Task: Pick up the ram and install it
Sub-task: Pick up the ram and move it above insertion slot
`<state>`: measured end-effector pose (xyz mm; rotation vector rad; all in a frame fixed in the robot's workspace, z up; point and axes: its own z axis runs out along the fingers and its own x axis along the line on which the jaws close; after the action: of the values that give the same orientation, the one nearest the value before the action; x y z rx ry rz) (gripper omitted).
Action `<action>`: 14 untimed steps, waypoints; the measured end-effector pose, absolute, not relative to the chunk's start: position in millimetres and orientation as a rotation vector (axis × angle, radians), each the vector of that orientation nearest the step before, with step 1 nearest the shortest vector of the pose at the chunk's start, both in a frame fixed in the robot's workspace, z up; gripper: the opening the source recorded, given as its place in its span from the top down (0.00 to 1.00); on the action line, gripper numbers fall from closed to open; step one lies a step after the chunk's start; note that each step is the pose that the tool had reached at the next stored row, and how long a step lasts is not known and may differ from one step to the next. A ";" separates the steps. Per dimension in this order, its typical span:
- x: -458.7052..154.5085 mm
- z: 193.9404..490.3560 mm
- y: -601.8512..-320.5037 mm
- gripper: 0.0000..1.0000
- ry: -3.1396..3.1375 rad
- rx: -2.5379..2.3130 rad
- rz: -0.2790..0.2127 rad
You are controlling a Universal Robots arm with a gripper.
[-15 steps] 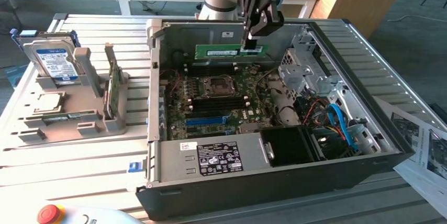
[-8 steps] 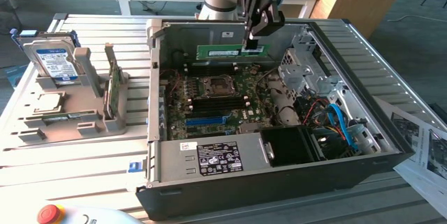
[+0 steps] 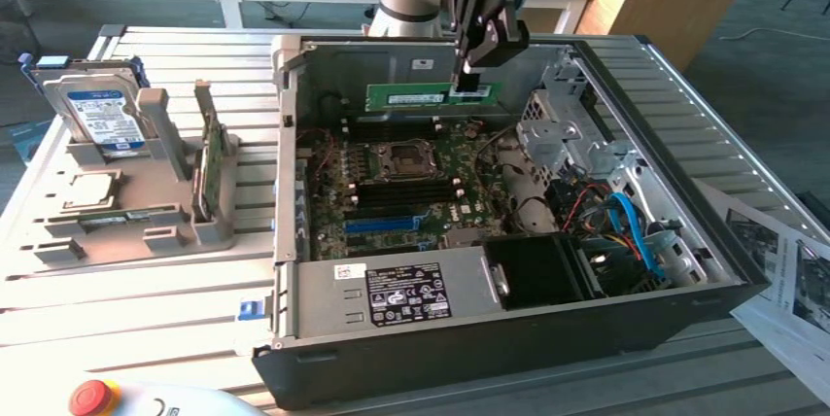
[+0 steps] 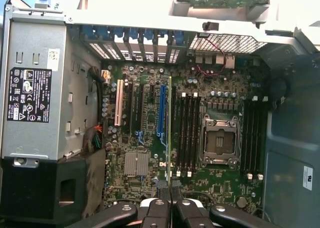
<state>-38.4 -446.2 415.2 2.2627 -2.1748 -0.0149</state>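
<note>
The ram (image 3: 426, 96), a narrow green stick with a white sticker, hangs level above the back of the open computer case (image 3: 519, 338). My gripper (image 3: 469, 83) is shut on its end at the exterior view's right. Below it lies the motherboard (image 3: 402, 183). In the wrist view the ram (image 4: 170, 133) appears edge-on as a thin line running out from my gripper (image 4: 170, 210). It lines up just beside the black memory slots (image 4: 187, 133), between them and the long blue slot (image 4: 162, 110). The CPU socket (image 4: 219, 140) sits beyond those slots.
A grey fixture (image 3: 143, 231) at the exterior view's left holds a hard drive (image 3: 101, 115) and a broader green card (image 3: 208, 158) on edge. The power supply (image 3: 396, 294), a black fan shroud (image 3: 545, 275) and cables (image 3: 629, 226) fill the case's front. Papers (image 3: 791, 290) lie at the right.
</note>
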 end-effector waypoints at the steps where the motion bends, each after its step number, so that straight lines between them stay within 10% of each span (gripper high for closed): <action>1: -38.4 415.1 -446.2 0.88 -2.177 2.260 -0.015; 14: -38.4 415.1 -446.2 0.88 -2.215 2.224 -0.015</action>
<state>-38.4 -446.2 415.1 2.2238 -2.2148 -0.0151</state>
